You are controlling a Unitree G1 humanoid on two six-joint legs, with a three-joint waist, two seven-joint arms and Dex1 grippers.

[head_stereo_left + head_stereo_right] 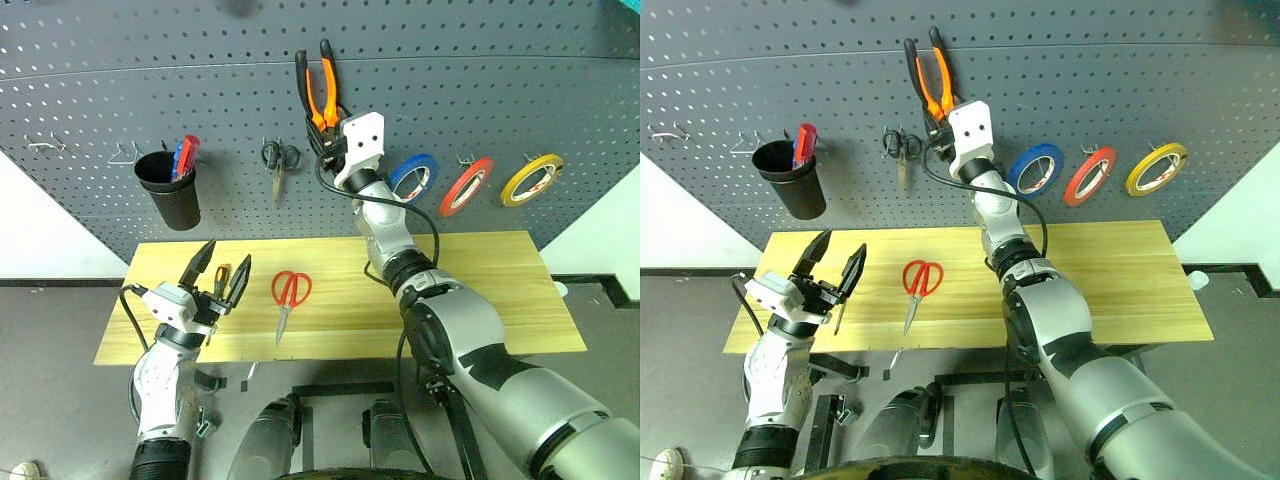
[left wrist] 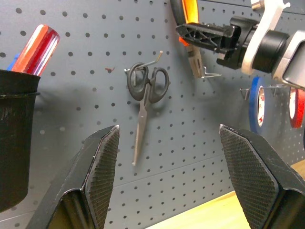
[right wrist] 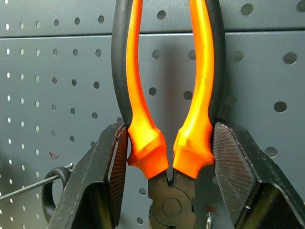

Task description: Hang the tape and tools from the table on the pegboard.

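My right gripper (image 1: pixel 323 138) is raised against the dark grey pegboard (image 1: pixel 150 70) and shut on the orange-and-black pliers (image 3: pixel 164 95), whose handles point up. The pliers' nose hangs beside a small metal hook (image 2: pixel 209 74). My left gripper (image 1: pixel 230 250) stands open above the left end of the wooden table (image 1: pixel 480 290), with nothing between its fingers. Just beyond it on the table lies the orange-and-black screwdriver (image 1: pixel 220 281). The red-handled scissors (image 1: pixel 289 290) lie flat mid-table, blades toward the front edge. The red tape (image 1: pixel 466 187) hangs on the pegboard.
A black cup (image 1: pixel 168 190) holding pens hangs at the board's left, with small grey scissors (image 1: pixel 279 160) on a hook beside it. Blue tape (image 1: pixel 413 177) and yellow tape (image 1: pixel 532 180) flank the red roll. Bare hooks (image 1: pixel 45 145) sit far left.
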